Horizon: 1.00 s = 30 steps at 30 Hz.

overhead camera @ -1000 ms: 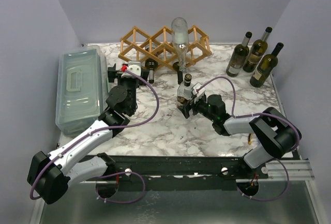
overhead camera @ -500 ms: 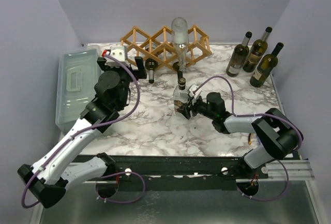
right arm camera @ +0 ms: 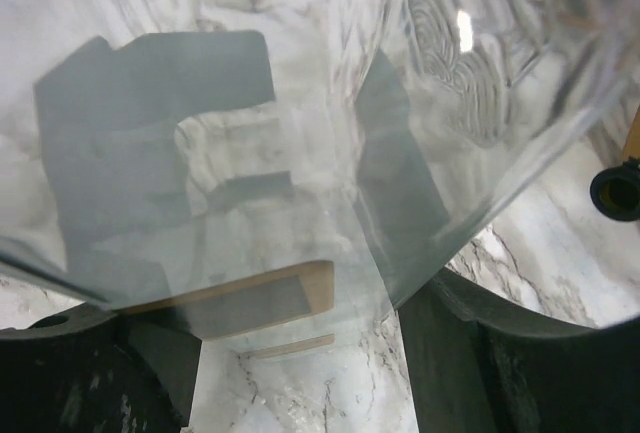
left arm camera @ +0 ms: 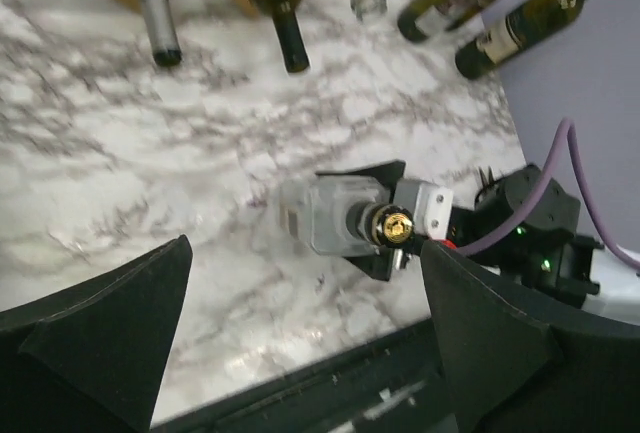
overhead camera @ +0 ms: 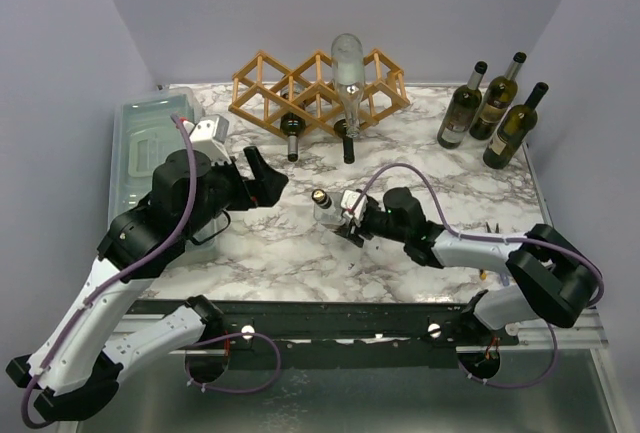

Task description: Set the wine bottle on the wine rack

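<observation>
The wine rack (overhead camera: 300, 88) is a light wooden lattice at the back of the marble table. It holds a clear bottle (overhead camera: 347, 73) and two dark bottles (overhead camera: 291, 136), necks pointing toward me. My right gripper (overhead camera: 350, 217) is shut on a clear glass wine bottle (overhead camera: 328, 203) with a gold cap, tilted with its neck to the left, at mid-table. In the right wrist view the glass (right arm camera: 300, 73) fills the frame between the jaws. My left gripper (overhead camera: 262, 178) is open and empty, raised left of that bottle. In the left wrist view the gold cap (left arm camera: 395, 223) faces the camera.
A grey-green lidded plastic box (overhead camera: 135, 148) lies along the left edge. Three dark bottles (overhead camera: 497, 103) stand at the back right. In the left wrist view the racked bottles' necks (left arm camera: 282, 13) show at the top.
My left arm has pulled back from the rack toward the near side and risen. My right gripper has carried the clear bottle left and nearer, tipping it from upright to leaning.
</observation>
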Available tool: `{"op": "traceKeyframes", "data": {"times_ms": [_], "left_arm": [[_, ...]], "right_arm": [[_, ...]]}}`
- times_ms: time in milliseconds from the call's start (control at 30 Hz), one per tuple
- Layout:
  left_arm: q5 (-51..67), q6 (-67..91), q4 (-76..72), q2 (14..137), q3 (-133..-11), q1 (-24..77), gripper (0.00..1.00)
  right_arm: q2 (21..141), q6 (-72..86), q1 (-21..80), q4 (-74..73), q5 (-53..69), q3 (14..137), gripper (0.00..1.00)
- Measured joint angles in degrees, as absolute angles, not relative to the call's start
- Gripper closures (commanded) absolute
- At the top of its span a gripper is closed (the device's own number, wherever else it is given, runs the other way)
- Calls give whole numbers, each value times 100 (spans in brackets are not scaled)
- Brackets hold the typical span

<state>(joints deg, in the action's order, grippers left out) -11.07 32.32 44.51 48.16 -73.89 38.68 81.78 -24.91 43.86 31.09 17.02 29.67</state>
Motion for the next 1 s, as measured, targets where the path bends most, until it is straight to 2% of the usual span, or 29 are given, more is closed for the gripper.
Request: {"op": "traceKeyframes", "data": {"times_ms": [300,533,800,1000], "left_arm": [[679,4292,5181,5116,-7234,3863,14],[2014,4751,5092,6053,-6960,3863,22],[2998,5072,4888,6604,-6652,3861,47],[3457,5297,4687,6591,-6211,3861,55]], "right_arm": [[7572,-3857,4869,2598,1199,2969,100],[7199,-4600,5000,2705,982,2877,100],[7190,-5140,5107,2871,725,2611,100],[7205,-5400,5107,3166,539,2464,100]]}}
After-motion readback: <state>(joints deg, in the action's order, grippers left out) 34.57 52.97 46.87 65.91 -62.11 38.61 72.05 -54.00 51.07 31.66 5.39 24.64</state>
